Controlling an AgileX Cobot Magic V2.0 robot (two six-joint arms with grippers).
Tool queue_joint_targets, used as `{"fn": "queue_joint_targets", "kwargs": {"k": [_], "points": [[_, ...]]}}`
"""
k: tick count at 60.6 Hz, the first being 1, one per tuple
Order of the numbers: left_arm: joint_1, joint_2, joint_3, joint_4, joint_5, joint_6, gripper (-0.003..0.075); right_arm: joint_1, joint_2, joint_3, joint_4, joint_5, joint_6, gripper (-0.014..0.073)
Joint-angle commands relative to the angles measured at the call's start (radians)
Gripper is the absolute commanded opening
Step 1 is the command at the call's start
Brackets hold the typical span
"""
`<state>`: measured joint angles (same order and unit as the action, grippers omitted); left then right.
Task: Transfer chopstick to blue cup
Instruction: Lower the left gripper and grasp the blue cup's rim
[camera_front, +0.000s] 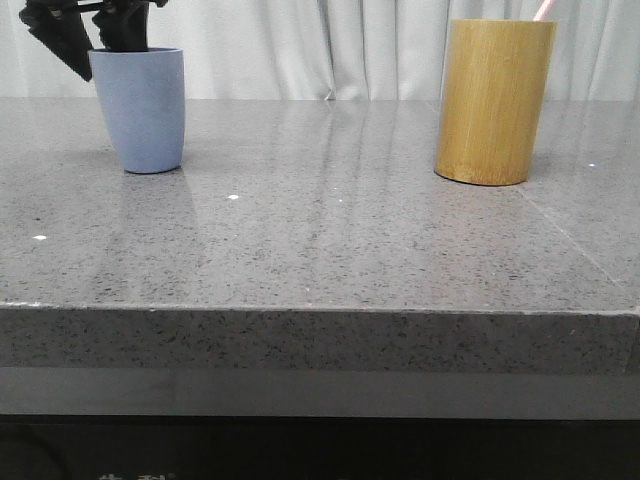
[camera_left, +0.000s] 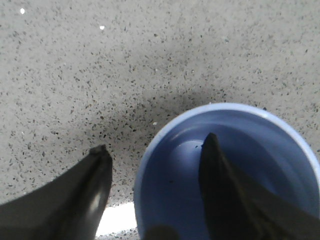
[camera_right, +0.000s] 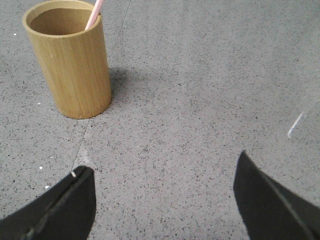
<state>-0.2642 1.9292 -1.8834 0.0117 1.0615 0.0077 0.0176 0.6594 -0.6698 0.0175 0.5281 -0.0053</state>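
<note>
The blue cup (camera_front: 140, 110) stands upright at the far left of the table, and its inside (camera_left: 175, 170) shows no chopstick. My left gripper (camera_front: 95, 40) is open just above its rim. In the left wrist view the left gripper (camera_left: 156, 142) straddles the rim, one finger over the inside and one outside. A pink chopstick (camera_front: 543, 10) sticks out of the bamboo holder (camera_front: 493, 100) at the far right; only its tip shows. My right gripper (camera_right: 164, 162) is open and empty over bare table, apart from the holder (camera_right: 72, 65) and the chopstick (camera_right: 95, 14).
The grey speckled stone table (camera_front: 320, 230) has its front edge near the camera. A white curtain (camera_front: 330, 45) hangs behind it. A seam in the table top (camera_right: 85, 135) runs past the holder's base.
</note>
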Motion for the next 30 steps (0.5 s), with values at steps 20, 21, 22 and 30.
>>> {"fn": "queue_joint_targets", "kwargs": {"k": [20, 21, 22, 30], "points": [[-0.007, -0.060, -0.044, -0.001, -0.010, 0.001, -0.0002, -0.004, 0.006, -0.032, -0.010, -0.068, -0.009, 0.0580], [-0.007, -0.060, -0.045, -0.001, -0.010, 0.001, -0.0013, -0.004, 0.006, -0.032, -0.010, -0.068, -0.009, 0.0580], [-0.007, -0.060, -0.046, -0.001, -0.010, 0.001, -0.0018, -0.004, 0.006, -0.032, -0.010, -0.068, -0.009, 0.0580], [-0.010, -0.060, -0.076, -0.034, 0.008, 0.001, -0.0019, -0.004, 0.006, -0.032, -0.010, -0.068, -0.009, 0.0580]]}}
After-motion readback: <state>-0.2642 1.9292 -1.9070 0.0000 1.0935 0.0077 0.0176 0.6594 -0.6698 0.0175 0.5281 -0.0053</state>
